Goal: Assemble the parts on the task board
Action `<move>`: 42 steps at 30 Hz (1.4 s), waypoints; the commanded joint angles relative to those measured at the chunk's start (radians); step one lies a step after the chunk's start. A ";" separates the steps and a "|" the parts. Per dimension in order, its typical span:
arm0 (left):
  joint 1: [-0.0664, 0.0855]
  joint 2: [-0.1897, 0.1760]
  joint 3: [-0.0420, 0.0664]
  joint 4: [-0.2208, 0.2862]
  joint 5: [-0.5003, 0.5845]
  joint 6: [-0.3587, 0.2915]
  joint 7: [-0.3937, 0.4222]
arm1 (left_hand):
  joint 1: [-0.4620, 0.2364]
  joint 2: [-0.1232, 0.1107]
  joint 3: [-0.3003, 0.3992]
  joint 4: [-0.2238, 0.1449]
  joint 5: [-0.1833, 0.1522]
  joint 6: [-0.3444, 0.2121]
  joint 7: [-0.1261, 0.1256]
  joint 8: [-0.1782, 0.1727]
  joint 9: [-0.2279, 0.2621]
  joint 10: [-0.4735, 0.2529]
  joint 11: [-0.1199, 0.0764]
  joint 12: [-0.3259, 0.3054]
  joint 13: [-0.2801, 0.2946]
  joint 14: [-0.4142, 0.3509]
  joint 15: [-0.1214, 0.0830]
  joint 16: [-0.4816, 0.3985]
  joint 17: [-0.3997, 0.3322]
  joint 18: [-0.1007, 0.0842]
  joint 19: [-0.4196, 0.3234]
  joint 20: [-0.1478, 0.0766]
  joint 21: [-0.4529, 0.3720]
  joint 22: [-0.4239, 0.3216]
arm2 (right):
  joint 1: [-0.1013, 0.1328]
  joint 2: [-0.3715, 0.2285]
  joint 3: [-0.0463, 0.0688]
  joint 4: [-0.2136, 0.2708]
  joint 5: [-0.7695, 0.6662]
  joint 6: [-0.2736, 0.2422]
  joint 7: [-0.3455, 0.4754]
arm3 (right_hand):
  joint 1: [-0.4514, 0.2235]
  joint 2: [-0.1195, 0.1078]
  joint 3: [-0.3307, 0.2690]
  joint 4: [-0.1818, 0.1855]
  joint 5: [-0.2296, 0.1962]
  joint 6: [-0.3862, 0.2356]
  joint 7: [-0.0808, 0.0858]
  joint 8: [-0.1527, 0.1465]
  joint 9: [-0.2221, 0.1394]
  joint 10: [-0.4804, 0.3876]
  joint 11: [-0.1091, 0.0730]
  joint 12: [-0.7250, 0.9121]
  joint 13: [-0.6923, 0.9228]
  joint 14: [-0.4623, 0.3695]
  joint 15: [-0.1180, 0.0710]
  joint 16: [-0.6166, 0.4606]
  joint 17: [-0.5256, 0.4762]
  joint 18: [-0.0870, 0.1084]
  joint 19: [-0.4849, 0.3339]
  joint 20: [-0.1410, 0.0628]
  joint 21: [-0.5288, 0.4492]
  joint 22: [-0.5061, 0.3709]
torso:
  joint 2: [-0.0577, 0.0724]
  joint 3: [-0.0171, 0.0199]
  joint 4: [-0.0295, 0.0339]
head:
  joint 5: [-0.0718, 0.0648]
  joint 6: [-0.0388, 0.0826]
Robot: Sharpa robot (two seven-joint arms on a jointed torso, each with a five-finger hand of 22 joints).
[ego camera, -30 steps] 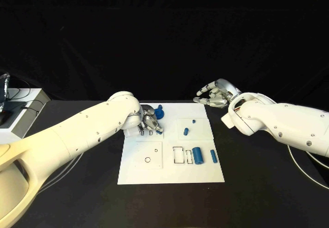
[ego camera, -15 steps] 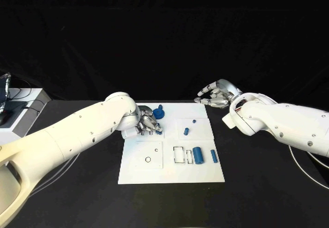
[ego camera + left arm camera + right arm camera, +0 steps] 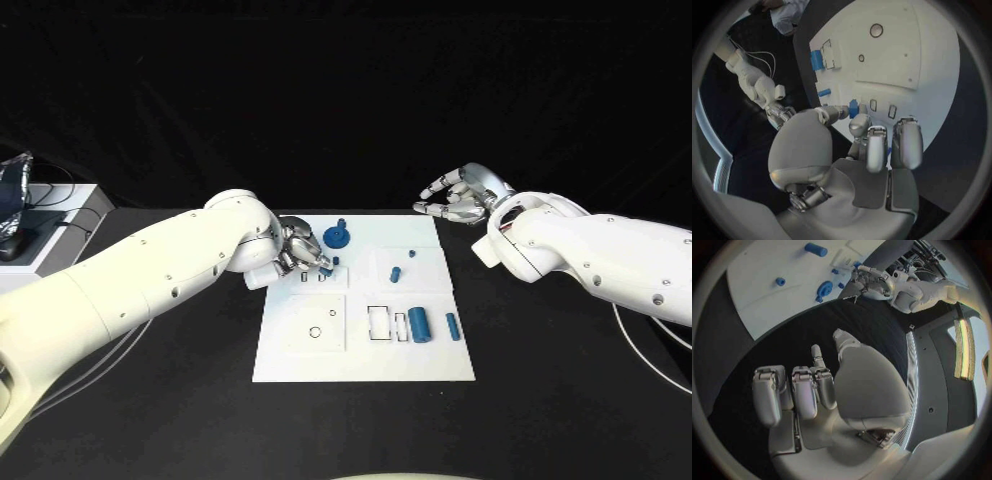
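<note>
The white task board (image 3: pixel 296 360) lies in the middle of the black table. My left hand (image 3: pixel 300 253) hovers over its far left part, by a row of small slots (image 3: pixel 882 108). A small blue part (image 3: pixel 853 107) sits pinched between its thumb and a finger, close to those slots. A round blue part (image 3: pixel 336 236) stands just beyond the hand. A blue cylinder (image 3: pixel 420 324), a slim blue piece (image 3: pixel 451 325) and a small peg (image 3: pixel 395 274) lie on the board's right half. My right hand (image 3: pixel 459 195) hangs raised past the board's far right corner, holding nothing, fingers loosely bent.
A white box with cables (image 3: pixel 43 235) stands at the table's left edge. Rectangular recesses (image 3: pixel 378 322) and a round hole (image 3: pixel 315 332) mark the board's near half. Bare black table (image 3: pixel 144 400) surrounds the board.
My left arm has swung a little outward while its hand stays over the slots with the small blue part. The right hand has barely moved.
</note>
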 commanded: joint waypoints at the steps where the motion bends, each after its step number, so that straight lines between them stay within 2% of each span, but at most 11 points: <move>1: -0.002 -0.005 0.000 0.012 -0.017 -0.092 0.010 | -0.014 0.000 0.140 -0.148 0.008 0.045 -0.033 0.025 0.313 0.016 -0.003 0.004 -0.002 0.103 -0.008 0.005 0.261 -0.019 0.005 -0.007 0.006 0.010 | -0.001 -0.001 0.000 -0.001 -0.008 0.005 0.012 | -0.006 -0.002 -0.001 0.002 -0.003 -0.006 -0.001 0.004 0.001 0.079 -0.003 -0.003 0.242 0.091 -0.002 -0.004 0.207 0.008 0.079 -0.002 -0.004 0.221 | -0.005 0.0005 0.0025 | 0.001 -0.005; 8: -0.004 -0.011 -0.001 0.020 -0.063 -0.124 0.007 | -0.021 -0.007 0.145 -0.159 0.023 0.065 -0.041 0.019 0.319 0.031 -0.010 -0.001 -0.009 0.102 -0.015 0.004 0.257 -0.021 0.014 -0.014 0.009 0.020 | -0.003 -0.002 0.000 -0.002 -0.008 0.003 0.014 | -0.007 -0.001 -0.001 0.002 -0.002 -0.006 -0.001 0.004 0.001 0.079 -0.003 -0.004 0.241 0.091 -0.003 -0.004 0.207 0.008 0.079 -0.002 -0.005 0.221 | -0.004 0.0013 0.0022 | 0.003 -0.007; 11: -0.005 -0.008 -0.004 0.018 -0.087 -0.131 0.005 | -0.023 -0.009 0.145 -0.162 0.026 0.074 -0.044 0.018 0.322 0.036 -0.013 -0.004 -0.015 0.102 -0.018 0.003 0.256 -0.021 0.014 -0.016 0.009 0.019 | -0.003 -0.003 0.000 -0.002 -0.008 0.002 0.015 | -0.007 -0.001 -0.001 0.002 -0.002 -0.006 -0.001 0.004 0.001 0.079 -0.003 -0.004 0.241 0.091 -0.003 -0.004 0.207 0.008 0.079 -0.002 -0.005 0.221 | -0.005 0.0017 0.0040 | 0.003 -0.008; 18: -0.006 0.002 -0.027 0.010 -0.140 -0.152 0.001 | -0.026 -0.013 0.145 -0.166 0.027 0.087 -0.050 0.016 0.326 0.047 -0.019 -0.008 -0.023 0.103 -0.023 0.005 0.259 -0.021 0.015 -0.021 0.009 0.020 | -0.003 -0.002 0.000 -0.003 -0.008 0.000 0.017 | -0.007 -0.001 -0.001 0.002 0.000 -0.006 -0.002 0.005 0.001 0.077 -0.003 -0.005 0.240 0.090 -0.003 -0.005 0.206 0.009 0.078 -0.002 -0.006 0.220 | -0.004 0.0002 0.0041 | 0.006 -0.012; 29: -0.007 0.023 -0.058 0.003 -0.198 -0.121 -0.005 | -0.029 -0.013 0.146 -0.167 0.031 0.104 -0.056 0.017 0.333 0.044 -0.025 -0.034 -0.066 0.104 -0.028 0.007 0.263 -0.021 0.016 -0.025 0.008 0.020 | -0.004 0.002 0.000 -0.005 -0.008 -0.001 0.018 | -0.008 0.000 0.000 0.002 0.003 -0.007 -0.002 0.005 0.001 0.076 -0.003 -0.006 0.239 0.090 -0.003 -0.005 0.204 0.009 0.078 -0.002 -0.008 0.219 | -0.002 0.0012 0.0019 | 0.010 -0.017; 33: -0.008 0.027 -0.063 0.000 -0.202 -0.122 -0.006 | -0.029 -0.013 0.146 -0.167 0.032 0.105 -0.057 0.017 0.334 0.044 -0.025 -0.037 -0.070 0.104 -0.028 0.006 0.262 -0.021 0.016 -0.025 0.007 0.019 | -0.004 0.002 0.000 -0.005 -0.008 -0.001 0.019 | -0.008 0.000 0.000 0.002 0.004 -0.007 -0.002 0.005 0.001 0.076 -0.003 -0.006 0.239 0.090 -0.003 -0.006 0.203 0.009 0.077 -0.002 -0.008 0.219 | -0.001 0.0001 0.0022 | 0.009 -0.016; 39: -0.010 0.030 -0.065 -0.003 -0.204 -0.112 -0.007 | -0.030 -0.012 0.146 -0.166 0.032 0.106 -0.057 0.016 0.335 0.044 -0.025 -0.038 -0.071 0.104 -0.029 0.006 0.262 -0.021 0.016 -0.026 0.007 0.019 | -0.005 0.002 0.000 -0.004 -0.008 0.000 0.019 | -0.008 0.000 0.000 0.002 0.004 -0.007 -0.002 0.005 0.001 0.076 -0.003 -0.006 0.239 0.090 -0.003 -0.006 0.203 0.009 0.077 -0.002 -0.008 0.219 | -0.001 0.0010 0.0026 | 0.010 -0.018; 42: -0.010 0.031 -0.065 -0.003 -0.205 -0.106 -0.008 | -0.030 -0.012 0.146 -0.166 0.032 0.106 -0.057 0.016 0.335 0.044 -0.025 -0.038 -0.071 0.104 -0.029 0.006 0.262 -0.021 0.016 -0.026 0.007 0.019 | -0.005 0.002 0.000 -0.004 -0.008 0.000 0.019 | -0.008 0.000 0.000 0.002 0.004 -0.007 -0.002 0.005 0.001 0.076 -0.003 -0.006 0.239 0.090 -0.003 -0.006 0.203 0.009 0.077 -0.002 -0.008 0.219 | -0.001 0.0004 0.0035 | 0.008 -0.019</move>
